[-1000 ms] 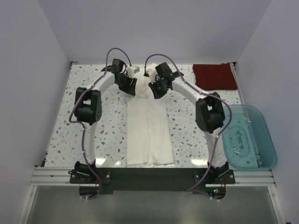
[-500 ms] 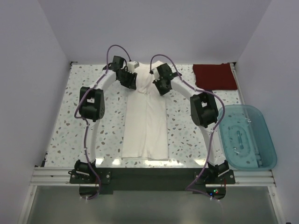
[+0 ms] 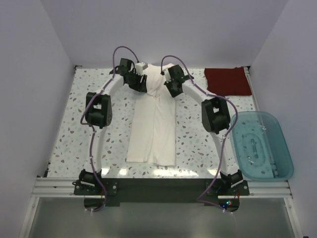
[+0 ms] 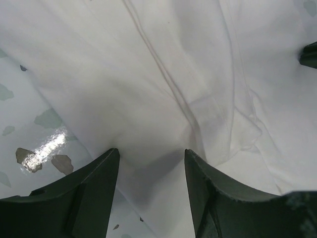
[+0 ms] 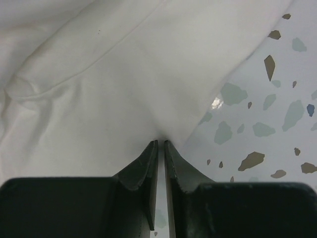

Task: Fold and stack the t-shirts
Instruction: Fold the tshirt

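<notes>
Speckled table (image 3: 74, 134), white walls: white t-shirt (image 3: 153, 129) lies as a long strip on the 12–6 axis, and I have both grippers at its 12 o'clock end.
Right gripper (image 5: 161, 143) pinches the cloth edge. Left gripper (image 4: 151, 153) has its jaws apart with cloth between them. Dark red t-shirt (image 3: 227, 80) sits at 2 o'clock. Since the earlier frame the near hem has slid toward 12.

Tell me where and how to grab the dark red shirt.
Probably its near long edge, coming from above on the robot's side. The dark red shirt lies flat as a folded rectangle in the far right corner, so that edge looks the most open.
</notes>
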